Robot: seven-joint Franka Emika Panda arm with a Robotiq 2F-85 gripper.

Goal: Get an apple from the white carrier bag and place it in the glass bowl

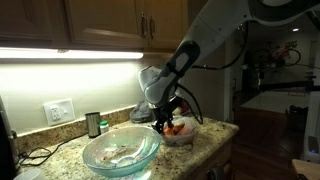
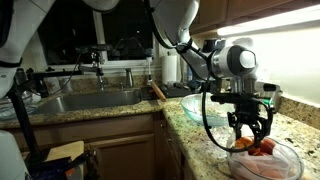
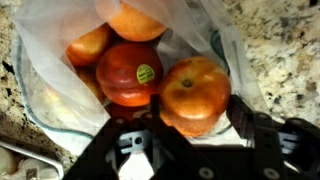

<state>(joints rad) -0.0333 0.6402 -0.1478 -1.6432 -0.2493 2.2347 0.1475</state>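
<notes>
Tool [image 3: 175,135] was closed on an apple [image 3: 194,95], still in the bag [image 3: 40,60] near the bench [image 1: 210,135] corner. Risks: apple sat centred, but lifting could roll it away or snag the bag film.

Looks like home kitchen. Speckled granite counter [image 1: 70,152] as ref: wood upper cabs [image 1: 100,20] above it w/ lit strip light [image 1: 70,52] on their underside, wall outlet [image 1: 59,110] just above it, steel sink [image 2: 85,100] + faucet [image 2: 98,62] set into it, wood base cabs [image 2: 120,145] below.
</notes>
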